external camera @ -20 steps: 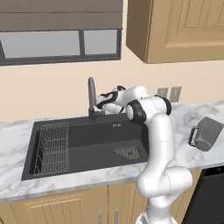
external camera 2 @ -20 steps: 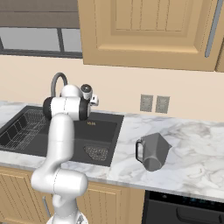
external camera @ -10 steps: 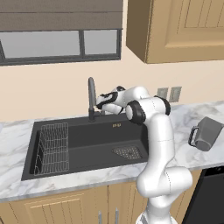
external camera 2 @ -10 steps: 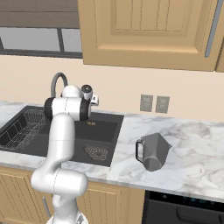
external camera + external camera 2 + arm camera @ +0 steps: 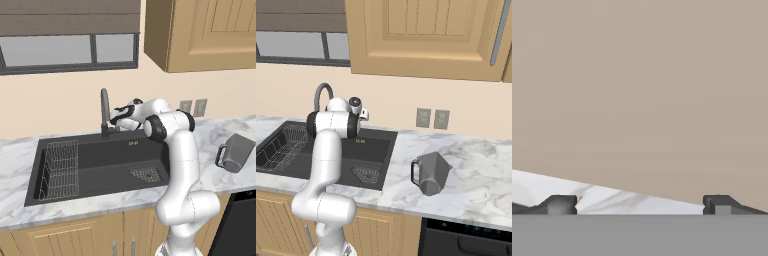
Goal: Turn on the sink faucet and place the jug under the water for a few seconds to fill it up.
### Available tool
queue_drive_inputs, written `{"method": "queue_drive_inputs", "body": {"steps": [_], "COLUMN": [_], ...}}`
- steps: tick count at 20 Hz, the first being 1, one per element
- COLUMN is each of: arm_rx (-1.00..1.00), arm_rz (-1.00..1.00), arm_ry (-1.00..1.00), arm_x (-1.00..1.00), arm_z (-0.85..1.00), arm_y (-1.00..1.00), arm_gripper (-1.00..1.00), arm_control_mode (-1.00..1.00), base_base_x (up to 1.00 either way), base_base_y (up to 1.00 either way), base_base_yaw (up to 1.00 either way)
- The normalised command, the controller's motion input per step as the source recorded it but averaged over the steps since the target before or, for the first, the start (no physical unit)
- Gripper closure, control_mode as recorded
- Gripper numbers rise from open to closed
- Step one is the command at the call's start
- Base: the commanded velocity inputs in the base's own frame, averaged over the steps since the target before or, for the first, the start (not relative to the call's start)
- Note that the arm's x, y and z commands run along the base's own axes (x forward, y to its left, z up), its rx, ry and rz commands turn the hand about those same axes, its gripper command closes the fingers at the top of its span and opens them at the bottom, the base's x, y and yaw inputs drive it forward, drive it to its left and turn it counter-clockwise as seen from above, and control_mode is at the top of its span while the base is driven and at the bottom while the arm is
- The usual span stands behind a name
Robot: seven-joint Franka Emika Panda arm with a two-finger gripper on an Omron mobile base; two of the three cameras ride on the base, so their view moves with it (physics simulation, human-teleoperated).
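The faucet (image 5: 104, 111) rises from the back rim of the sink (image 5: 100, 165), its gooseneck curving forward over the basin; in the right base view the arch (image 5: 322, 95) shows just left of the arm's shoulder. No water runs from it. The gripper (image 5: 116, 120) sits just right of the spout, low near its base and close to the wall, with its fingers (image 5: 559, 204) spread wide and nothing between them. The hand view looks at bare beige wall with a wedge of marble counter (image 5: 607, 200) below, so the hand points at the backsplash with little room ahead.

The sink is a black basin sunk into the counter. A wire rack (image 5: 59, 169) fills its left part and a perforated drain plate (image 5: 145, 173) lies at the right of the floor; the middle of the floor is bare.

The jug (image 5: 430, 172) stands on the counter well right of the sink, apart from the basin's right edge, handle turned toward the sink. It is upright, rim up. Marble lies open around it on all sides. Two wall outlets (image 5: 433, 119) sit behind it, and a cabinet (image 5: 421, 37) hangs above.
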Motion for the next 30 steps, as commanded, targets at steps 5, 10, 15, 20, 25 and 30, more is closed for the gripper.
{"method": "queue_drive_inputs", "body": {"steps": [5,10,15,20,25,30], "arm_rx": [0.0,0.0,-0.01,-0.01,0.0,0.0], "arm_rz": [0.0,0.0,0.0,0.0,0.0,0.0], "arm_ry": [0.0,0.0,0.0,0.01,0.0,0.0], "arm_x": [0.05,0.04,0.12,0.05,0.0,0.0], "arm_z": [0.0,-0.01,0.0,0.0,0.0,0.0], "arm_y": [0.17,0.21,0.15,0.07,0.0,0.0], "arm_gripper": [-1.0,-1.0,1.0,1.0,1.0,1.0], "arm_control_mode": [-1.0,-1.0,-1.0,-1.0,-1.0,-1.0], "base_base_x": [0.0,0.0,0.0,0.0,0.0,0.0], "base_base_y": [0.0,0.0,0.0,0.0,0.0,0.0], "base_base_yaw": [0.0,0.0,0.0,0.0,0.0,0.0]}}
